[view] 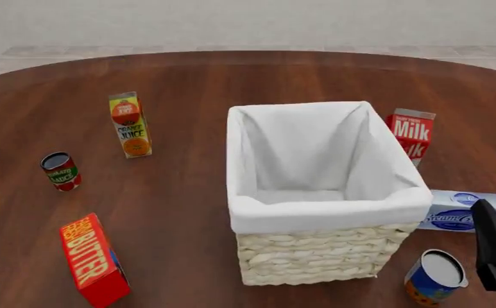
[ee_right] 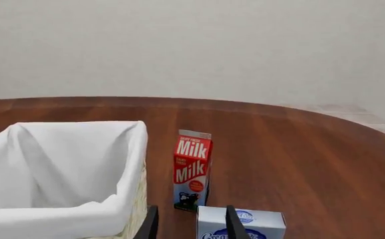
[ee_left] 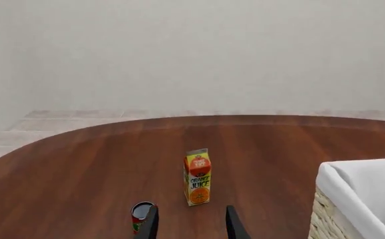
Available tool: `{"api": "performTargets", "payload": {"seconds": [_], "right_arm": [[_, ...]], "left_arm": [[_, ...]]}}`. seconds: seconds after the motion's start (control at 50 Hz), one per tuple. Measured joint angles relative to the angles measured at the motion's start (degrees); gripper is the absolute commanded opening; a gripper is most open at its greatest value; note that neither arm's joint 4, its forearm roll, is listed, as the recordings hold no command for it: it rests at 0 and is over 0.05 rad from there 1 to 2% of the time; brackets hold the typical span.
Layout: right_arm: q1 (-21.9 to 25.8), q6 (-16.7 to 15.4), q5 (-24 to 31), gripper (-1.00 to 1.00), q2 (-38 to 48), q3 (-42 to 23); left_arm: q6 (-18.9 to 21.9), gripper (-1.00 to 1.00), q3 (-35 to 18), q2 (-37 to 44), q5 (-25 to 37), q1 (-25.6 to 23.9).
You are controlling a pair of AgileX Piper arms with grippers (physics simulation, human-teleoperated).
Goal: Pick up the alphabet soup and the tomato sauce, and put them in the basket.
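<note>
Both grippers stand apart and hold nothing: the left gripper (ee_left: 191, 225) above the tomato sauce (view: 60, 171), left of the basket (view: 329, 215); the right gripper (ee_right: 190, 222) above a cream cheese box (ee_right: 241, 224). Descending there risks grabbing the box; the alphabet soup (view: 436, 276) sits nearer, off the basket's front-right corner. The basket is empty.

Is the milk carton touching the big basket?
Apart. In the right wrist view, bare brown table shows between the milk carton and the basket. The front view shows the basket's rim overlapping the carton's lower left.
</note>
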Motion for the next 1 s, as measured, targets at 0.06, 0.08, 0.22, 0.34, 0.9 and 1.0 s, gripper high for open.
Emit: {"api": "performTargets", "payload": {"seconds": [0.06, 0.08, 0.22, 0.34, 0.9, 1.0], "right_arm": [[0.0, 0.0, 0.0, 1.00, 0.0, 0.0], [0.0, 0.0, 0.0, 1.00, 0.0, 0.0], [0.0, -0.1, 0.0, 1.00, 0.0, 0.0], [0.0, -0.1, -0.1, 1.00, 0.0, 0.0], [0.0, -0.2, -0.1, 1.00, 0.0, 0.0], [0.0, -0.2, -0.1, 1.00, 0.0, 0.0]], "left_arm": [[0.3, 1.00, -1.0, 1.3, 0.0, -0.3], [0.3, 1.00, -1.3, 1.7, 0.0, -0.4], [0.5, 1.00, -4.2, 5.3, 0.4, -1.1], [1.0, 1.00, -6.5, 8.0, 0.6, -1.4], [3.8, 1.00, -16.2, 21.5, 4.4, 1.0], [4.0, 1.00, -17.8, 23.9, 5.5, 2.3]]}}
